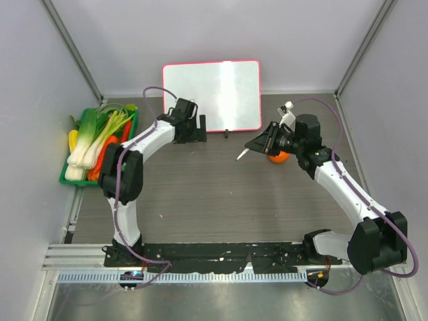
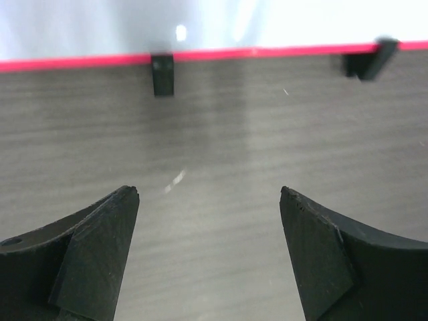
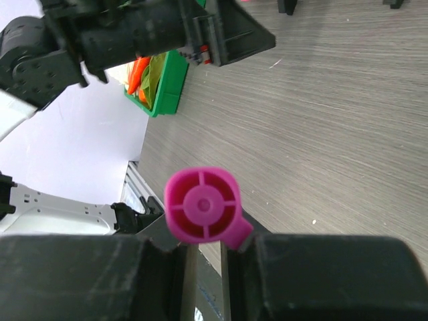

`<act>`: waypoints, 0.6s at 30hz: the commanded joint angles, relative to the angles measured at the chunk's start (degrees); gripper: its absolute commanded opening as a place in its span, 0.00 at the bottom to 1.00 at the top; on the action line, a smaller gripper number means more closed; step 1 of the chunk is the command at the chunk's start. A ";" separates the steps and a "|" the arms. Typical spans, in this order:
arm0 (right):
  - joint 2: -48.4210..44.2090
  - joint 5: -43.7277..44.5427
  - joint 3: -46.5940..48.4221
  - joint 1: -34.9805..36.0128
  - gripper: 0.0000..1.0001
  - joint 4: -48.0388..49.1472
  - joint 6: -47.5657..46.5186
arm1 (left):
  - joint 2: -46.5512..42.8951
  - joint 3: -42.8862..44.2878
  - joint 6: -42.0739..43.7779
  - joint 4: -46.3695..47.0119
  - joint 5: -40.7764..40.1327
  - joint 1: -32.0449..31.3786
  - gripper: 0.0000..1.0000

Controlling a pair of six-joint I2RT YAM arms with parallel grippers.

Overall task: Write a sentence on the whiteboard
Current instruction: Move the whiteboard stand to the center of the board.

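I've got the large glossy whiteboard with the thin pink-red frame [image 1: 210, 93] at the far middle of the grey wood-grain worktop [image 1: 214, 200]. It is propped up on its near long edge, and from above its face shows white with a streak of glare.

On the left wrist camera the board's red lower edge runs across the top of the view, with both small black feet [image 2: 162, 73] planted on the worktop. The left pincer [image 2: 208, 200] hangs just short of that edge, low over the wood. Its two black fingers [image 2: 100, 254] are wide apart with only bare worktop between them.

Over to the right arm. The right pincer [image 3: 204, 251] is clamped on a marker pen with a round magenta end [image 3: 202, 204], and that end faces the wrist camera. From above, the pen's pale tip [image 1: 242, 155] points down and left at the worktop, well short of the board. A round orange object [image 1: 278, 158] sits under the right wrist, mostly hidden, so I can't tell what it is.

At the left edge sits a green plastic tray [image 1: 64, 179] packed with green-and-white leafy vegetables [image 1: 93, 137]. It is well apart from both pincers.
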 commanded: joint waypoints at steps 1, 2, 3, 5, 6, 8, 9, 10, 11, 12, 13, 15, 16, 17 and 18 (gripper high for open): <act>0.80 0.10 0.27 -1.44 0.01 1.38 -1.92 | 7.78 8.31 3.25 -1.94 -7.19 0.15 0.88; 0.97 -0.08 0.01 -1.54 0.01 1.38 -2.09 | 9.53 9.54 3.60 -1.85 -7.99 0.15 0.87; 1.15 -0.08 0.09 -1.89 0.01 1.47 -2.18 | 10.77 10.77 4.30 -1.41 -8.17 0.15 0.83; 1.41 -0.34 0.00 -2.24 0.01 1.30 -2.62 | 13.58 12.36 4.92 -0.88 -8.26 0.15 0.80; 1.59 -0.60 -0.17 -2.50 0.01 1.29 -2.79 | 14.64 13.24 5.45 -0.97 -8.43 0.15 0.76; 1.76 -0.61 -0.35 -3.12 0.01 1.38 -3.06 | 16.92 14.82 5.80 -2.19 -9.40 0.23 0.73; 1.85 -0.61 -0.61 -3.38 0.01 1.47 -3.15 | 17.89 15.18 5.89 -2.38 -9.49 0.32 0.72; 1.77 -0.69 -0.79 -3.64 0.01 1.38 -3.23 | 18.42 15.27 5.80 -2.20 -9.40 0.58 0.69; 2.03 -0.78 -0.87 -3.82 0.01 1.38 -3.41 | 18.86 15.18 5.63 -1.85 -9.31 0.85 0.68; 2.29 -0.78 -0.88 -3.91 0.01 1.47 -3.50 | 19.21 15.01 5.54 -1.41 -8.96 1.20 0.65; 2.64 -0.78 -0.88 -4.00 0.01 1.38 -3.58 | 19.48 14.66 5.19 -0.98 -8.70 1.64 0.65; 3.34 -0.96 -0.70 -4.09 0.01 1.47 -3.67 | 20.01 14.48 4.75 -0.27 -8.35 2.34 0.64; 3.43 -1.13 -0.70 -4.09 0.01 1.56 -3.67 | 20.36 14.48 4.83 0.17 -7.65 2.78 0.64; 3.70 -1.22 -0.61 -4.17 0.01 1.65 -3.67 | 20.62 14.56 4.75 0.61 -7.38 3.04 0.62; 3.87 -1.39 -0.61 -4.09 0.01 1.82 -3.59 | 20.89 14.65 4.75 1.05 -7.03 3.31 0.61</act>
